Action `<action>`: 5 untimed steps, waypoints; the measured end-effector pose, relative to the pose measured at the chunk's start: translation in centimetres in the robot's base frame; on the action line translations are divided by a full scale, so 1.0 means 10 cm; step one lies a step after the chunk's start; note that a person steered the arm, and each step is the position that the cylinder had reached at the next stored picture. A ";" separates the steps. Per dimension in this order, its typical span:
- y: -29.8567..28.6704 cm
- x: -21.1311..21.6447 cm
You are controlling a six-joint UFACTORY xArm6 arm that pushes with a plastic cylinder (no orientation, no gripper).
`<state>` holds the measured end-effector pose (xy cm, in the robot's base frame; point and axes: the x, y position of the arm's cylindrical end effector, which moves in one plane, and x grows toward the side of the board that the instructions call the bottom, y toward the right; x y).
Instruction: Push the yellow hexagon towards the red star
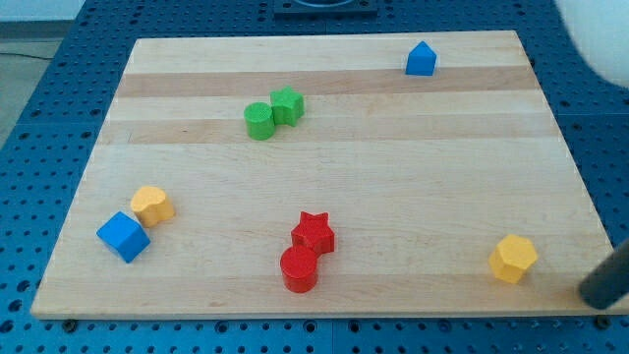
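Observation:
The yellow hexagon (513,259) lies near the board's bottom right corner. The red star (314,233) lies at the bottom centre, touching a red cylinder (299,269) just below it. My rod enters from the view's right edge and my tip (594,295) sits over the board's bottom right corner, to the right of and slightly below the yellow hexagon, apart from it.
A yellow heart-like block (152,205) and a blue cube (123,236) sit together at the bottom left. A green cylinder (259,121) and a green star-like block (287,105) touch at the top centre. A blue triangle block (421,59) is at the top right.

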<state>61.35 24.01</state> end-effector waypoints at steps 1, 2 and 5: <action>-0.57 -0.56; -1.32 -0.95; -1.18 -0.14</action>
<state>59.96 12.18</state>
